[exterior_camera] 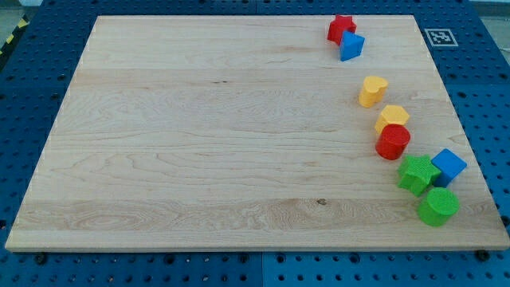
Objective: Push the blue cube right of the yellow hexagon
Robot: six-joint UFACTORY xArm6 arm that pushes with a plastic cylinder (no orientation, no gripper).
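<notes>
The blue cube [449, 166] sits near the board's right edge, touching the green star [417, 174] on its left. The yellow hexagon [392, 118] lies up and to the left of the cube, with the red cylinder [393, 142] touching it from below. The cube is lower than the hexagon and to its right. My tip and the rod do not show in the camera view.
A green cylinder [437, 206] lies below the green star. A yellow heart [372, 91] lies above the hexagon. A red star [340, 29] and a blue triangular block [351, 46] touch at the view's top right. The wooden board [199, 143] has its right edge close to the cube.
</notes>
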